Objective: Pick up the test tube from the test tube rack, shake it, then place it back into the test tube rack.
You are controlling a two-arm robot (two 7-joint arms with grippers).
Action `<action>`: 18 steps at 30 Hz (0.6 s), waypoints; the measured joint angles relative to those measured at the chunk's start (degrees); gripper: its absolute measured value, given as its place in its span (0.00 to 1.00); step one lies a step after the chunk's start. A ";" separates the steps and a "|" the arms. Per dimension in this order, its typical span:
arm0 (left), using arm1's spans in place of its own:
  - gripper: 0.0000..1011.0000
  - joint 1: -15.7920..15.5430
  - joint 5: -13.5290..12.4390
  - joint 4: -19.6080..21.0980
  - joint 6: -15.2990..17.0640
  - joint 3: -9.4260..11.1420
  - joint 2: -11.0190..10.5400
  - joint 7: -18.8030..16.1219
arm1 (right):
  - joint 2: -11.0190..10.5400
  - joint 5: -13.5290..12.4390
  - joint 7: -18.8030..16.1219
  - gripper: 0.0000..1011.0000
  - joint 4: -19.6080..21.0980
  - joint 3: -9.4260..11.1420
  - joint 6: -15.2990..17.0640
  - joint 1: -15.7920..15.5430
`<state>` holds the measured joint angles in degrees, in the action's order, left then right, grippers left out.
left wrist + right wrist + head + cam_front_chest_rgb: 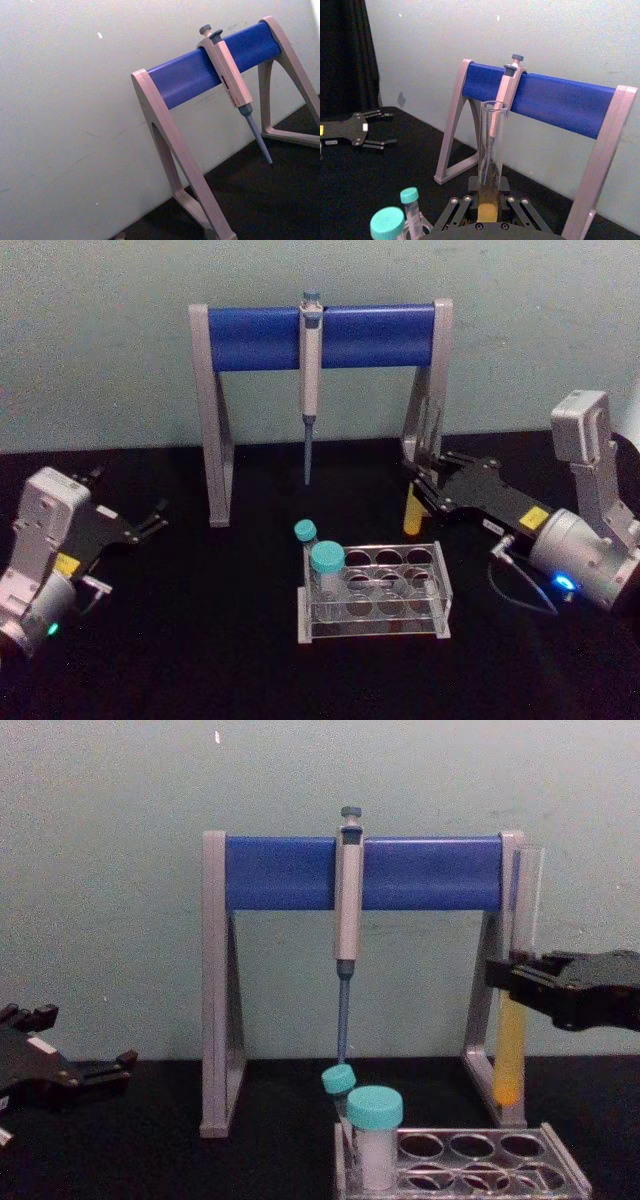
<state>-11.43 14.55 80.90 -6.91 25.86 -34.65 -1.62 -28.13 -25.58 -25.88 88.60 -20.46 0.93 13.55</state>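
Our right claw [512, 982] is shut around the long clear glass tube with yellow liquid [510, 1060], holding it straight up so nothing spills. The tube hangs in the air behind the low clear plastic rack [372, 624], free to shake. Our left claw [150, 522] rests open, far left.

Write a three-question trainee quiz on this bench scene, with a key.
1. True or false: the long clear glass test tube with yellow liquid stands in a hole of the low clear plastic rack.
2. Which holds the tube? A: the left gripper; B: the right gripper; C: the grey-and-blue pipette stand.
3. How many short teal-capped tubes sit in the rack?
Key: 1. False: it is held upright above the table, clear of the rack, near the stand's leg. 2. B: it is shut on the tube; the left gripper is open, off to the left. 3. Two.
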 joint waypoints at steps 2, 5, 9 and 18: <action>1.00 0.00 0.00 0.00 0.00 0.00 0.00 0.00 | -0.58 0.00 0.03 0.23 1.00 0.32 0.42 -0.72; 1.00 0.00 0.00 0.00 0.00 0.00 0.00 0.00 | -2.27 -0.13 -0.09 0.23 3.97 0.77 2.04 -2.64; 1.00 0.00 0.00 0.00 0.00 0.00 0.00 0.00 | -3.71 -1.07 -1.33 0.23 6.62 0.80 3.41 -4.30; 1.00 0.00 0.00 0.00 0.00 0.00 0.00 0.00 | -2.32 -3.35 -4.80 0.23 4.88 -1.99 2.65 -1.90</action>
<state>-11.43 14.55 80.90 -6.91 25.86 -34.65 -1.62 -30.45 -28.93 -30.68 93.49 -22.45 3.58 11.65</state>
